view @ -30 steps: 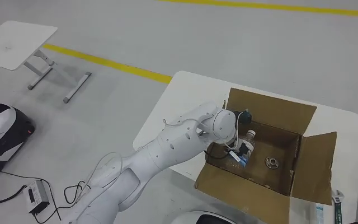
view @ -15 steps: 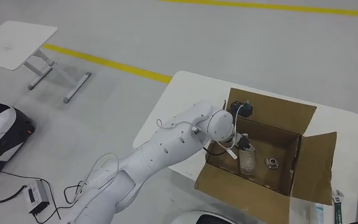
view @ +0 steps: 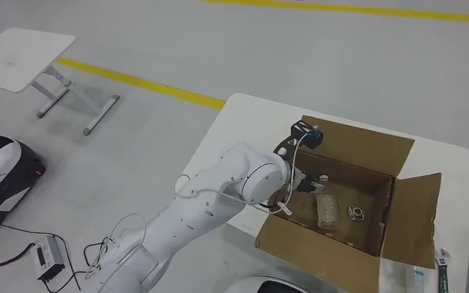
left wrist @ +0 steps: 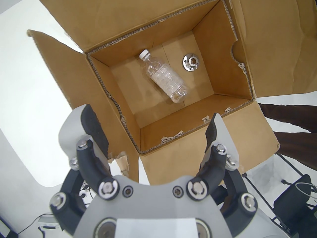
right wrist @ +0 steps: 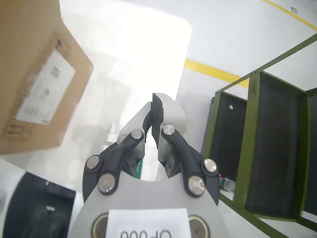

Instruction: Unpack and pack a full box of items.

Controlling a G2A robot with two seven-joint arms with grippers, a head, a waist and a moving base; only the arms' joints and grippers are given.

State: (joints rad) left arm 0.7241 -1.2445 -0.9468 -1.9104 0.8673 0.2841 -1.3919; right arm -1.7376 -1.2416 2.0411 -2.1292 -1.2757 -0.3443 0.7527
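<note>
An open cardboard box [view: 350,136] stands on the white table [view: 242,117] with its flaps spread. On its floor lie a clear plastic bottle [view: 326,209] with a white cap and, beside it, a round metal flange [view: 357,213]. In the left wrist view the bottle [left wrist: 165,76] and the flange [left wrist: 191,62] lie apart inside the box [left wrist: 223,58]. My left gripper [left wrist: 150,115] hangs open and empty above the box's near wall; from above it [view: 309,182] sits at the box's left side. My right gripper [right wrist: 154,100] is shut on nothing, over the table [right wrist: 138,50] beside the box [right wrist: 29,50].
A green metal rack [right wrist: 272,125] stands on the floor beyond the table's edge. Small items, one of them a tool, [view: 438,262] lie at the table's right front by the box flap. A small white side table [view: 29,55] stands far left.
My left gripper let go of the bottle inside the box and rose out of it. The bottle now lies flat on the box floor.
</note>
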